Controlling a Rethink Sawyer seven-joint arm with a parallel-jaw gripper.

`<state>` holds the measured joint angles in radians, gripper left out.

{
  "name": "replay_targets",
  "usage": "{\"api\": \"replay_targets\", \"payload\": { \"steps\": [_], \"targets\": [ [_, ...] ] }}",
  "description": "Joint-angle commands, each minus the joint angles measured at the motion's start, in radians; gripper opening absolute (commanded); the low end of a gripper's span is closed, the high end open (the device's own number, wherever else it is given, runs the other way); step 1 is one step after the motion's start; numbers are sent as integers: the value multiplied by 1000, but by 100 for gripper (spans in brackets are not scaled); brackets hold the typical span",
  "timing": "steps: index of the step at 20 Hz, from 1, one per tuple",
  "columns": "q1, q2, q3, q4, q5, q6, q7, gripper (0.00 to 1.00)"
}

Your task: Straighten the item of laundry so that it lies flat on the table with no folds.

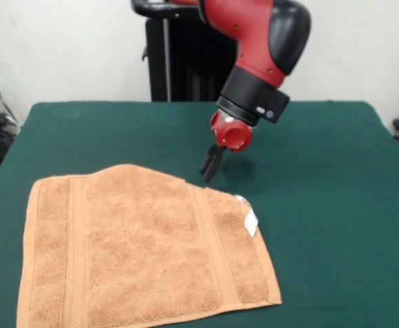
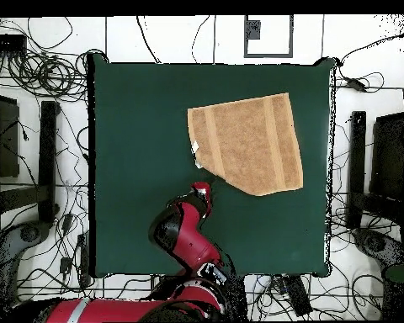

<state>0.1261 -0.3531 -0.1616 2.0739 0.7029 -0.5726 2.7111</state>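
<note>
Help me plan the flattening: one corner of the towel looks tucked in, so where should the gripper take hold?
Probably the slanted folded edge of the towel, beside the white tag. That far corner seems doubled over. The gripper hangs just behind it, so come from above and draw toward the table's far side.

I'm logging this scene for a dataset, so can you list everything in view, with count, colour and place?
towel: one, orange-tan, on the table's near-left part in the front view, one far corner apparently folded under
tag: one, white, at the towel's right edge
table: one, dark green, fills most of both views
cables: many, dark, on the floor around the table in the overhead view
arm: one, red and black, reaching down over the table
gripper: one, black fingers, beside the towel's far edge, holding nothing
</note>
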Motion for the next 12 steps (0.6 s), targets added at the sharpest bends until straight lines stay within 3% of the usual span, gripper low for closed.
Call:
{"api": "replay_targets", "payload": {
  "steps": [1,6,12],
  "targets": [
    [-4,-54,73,56,15,40,251,100],
    [3,-130,58,77,50,109,210,100],
    [-9,-143,60,65,64,124,186,100]
  ]
}}
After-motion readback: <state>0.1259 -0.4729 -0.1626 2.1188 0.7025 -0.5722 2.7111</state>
